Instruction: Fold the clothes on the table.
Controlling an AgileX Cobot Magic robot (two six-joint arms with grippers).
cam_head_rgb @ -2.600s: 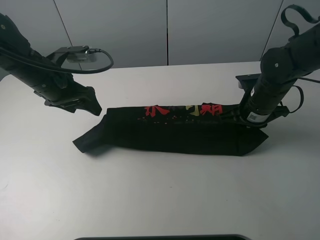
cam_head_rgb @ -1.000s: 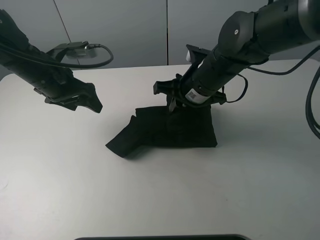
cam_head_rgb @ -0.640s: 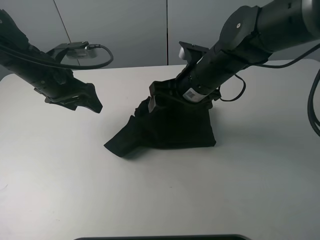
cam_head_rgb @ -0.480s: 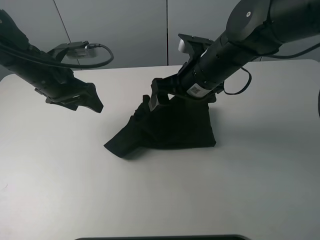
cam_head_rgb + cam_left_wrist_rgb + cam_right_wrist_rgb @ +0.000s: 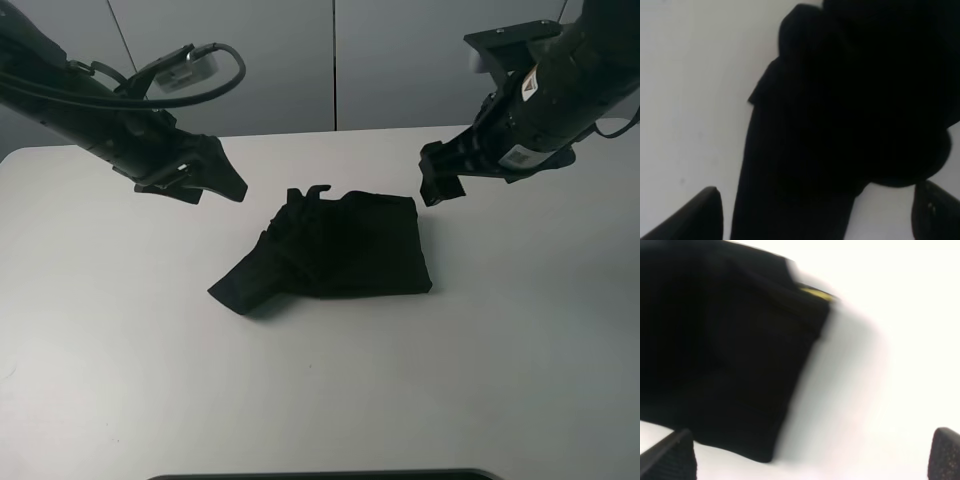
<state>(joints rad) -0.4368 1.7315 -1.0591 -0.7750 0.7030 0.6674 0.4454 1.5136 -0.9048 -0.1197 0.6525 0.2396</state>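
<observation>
On the left, over the far part of the worktop (image 5: 120, 380), my left end effector (image 5: 210, 178) has swung in nearer the T-shirt (image 5: 345, 245), spread and empty. In the middle the T-shirt lies released, its right half now doubled across, one loose end poking out near-left. On the right, my right end effector (image 5: 438, 186) has let go and backed off, spread wide; that loose end probably needs folding next.

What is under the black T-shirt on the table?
The white table shows all around the T-shirt, which lies on it. Anything beneath the folded cloth is covered.
</observation>
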